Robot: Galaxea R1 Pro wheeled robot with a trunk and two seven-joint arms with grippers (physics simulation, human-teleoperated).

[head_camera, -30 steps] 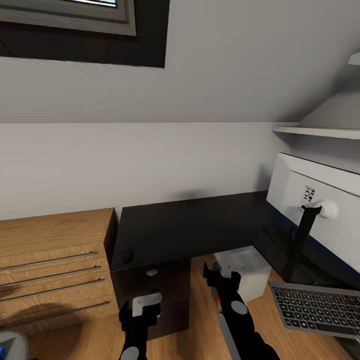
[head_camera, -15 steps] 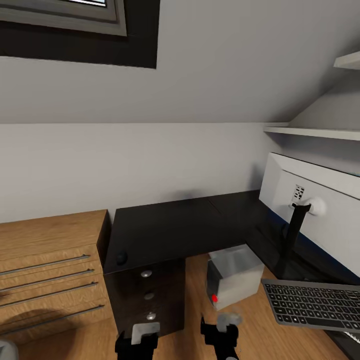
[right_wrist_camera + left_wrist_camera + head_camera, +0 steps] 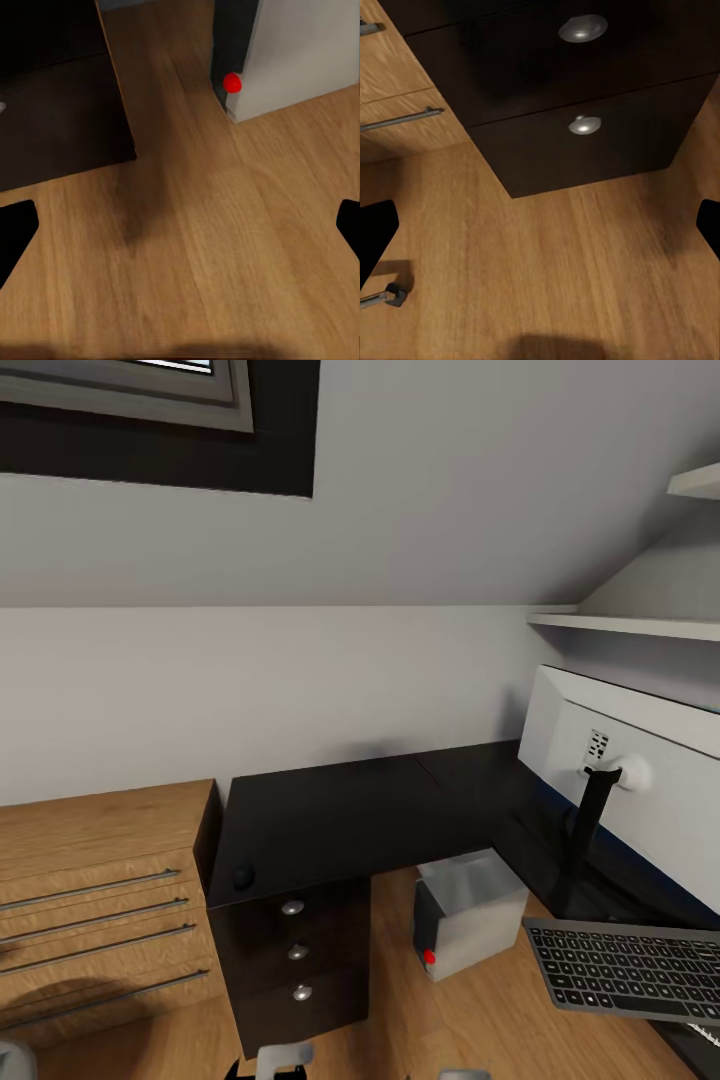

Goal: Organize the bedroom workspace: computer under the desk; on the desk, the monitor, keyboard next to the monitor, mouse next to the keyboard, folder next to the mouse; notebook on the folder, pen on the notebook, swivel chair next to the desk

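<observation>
Tool tips show at the edges of both wrist views: the left tool (image 3: 540, 229) has its two black fingers (image 3: 375, 232) spread wide apart with nothing between them, held over the light wood plank floor (image 3: 547, 277) in front of the black drawer unit (image 3: 585, 112) with its round silver knobs (image 3: 584, 124); the right tool (image 3: 180, 229) is likewise spread wide and empty above the floor, with the computer (image 3: 300, 52), a light-grey tower with a dark front and a red dot (image 3: 233, 82), ahead of it. In the head view, the tops of the left tool (image 3: 280, 1060) and right tool (image 3: 462, 1074) peek in at 6 o'clock. Out from them, the drawer unit stands at 7 o'clock under the long black L-shaped bench (image 3: 350, 810), and the computer (image 3: 470, 915) sits on the floor just beside the drawers, at 5 o'clock, partly under the bench edge. The small black mouse (image 3: 243, 877) lies on the bench near its front left corner, above the drawers. The monitor (image 3: 630, 780) stands on the bench's right wing at 3 o'clock, its pale back toward the camera on a thin black stem (image 3: 585, 830). The keyboard (image 3: 625, 965) is at 4 o'clock, in front of the monitor; what it rests on cannot be told. A light-wood drawer chest (image 3: 100, 900) with bar handles stands at 8 o'clock, touching the bench's left end. A dark-framed skylight (image 3: 160, 420) sits at 11 o'clock in the sloped grey wall, and a white shelf (image 3: 630, 625) at 2 o'clock.
</observation>
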